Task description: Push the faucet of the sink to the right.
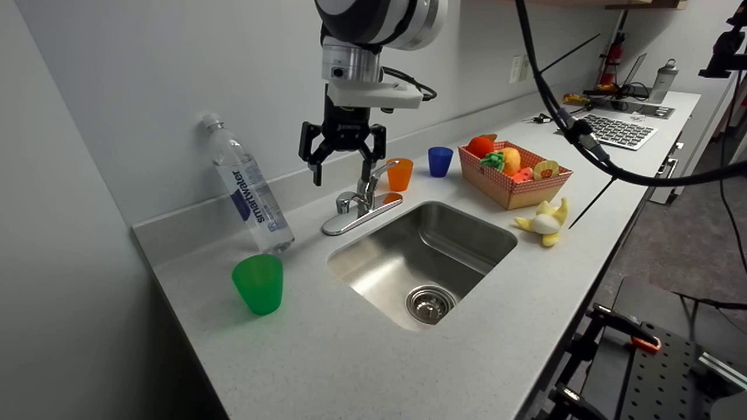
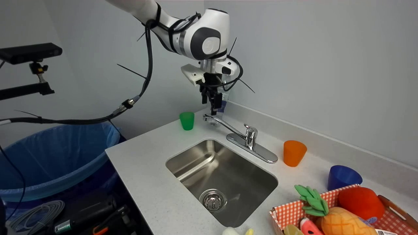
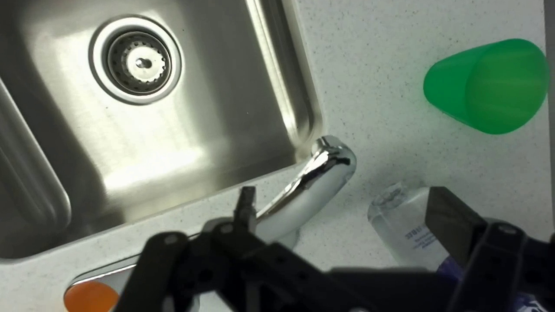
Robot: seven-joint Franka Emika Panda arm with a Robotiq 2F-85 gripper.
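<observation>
Pale grey walls meet in a corner at the end of a white, speckled bench, a low upstand along its back; an outlet plate is set in the long wall, and a wooden edge juts above. A dark floor shows beyond the bench's front, while a blue-lined bin stands by its corner. Soft light lies over the bench, and the nearer wall darkens toward the bottom.
</observation>
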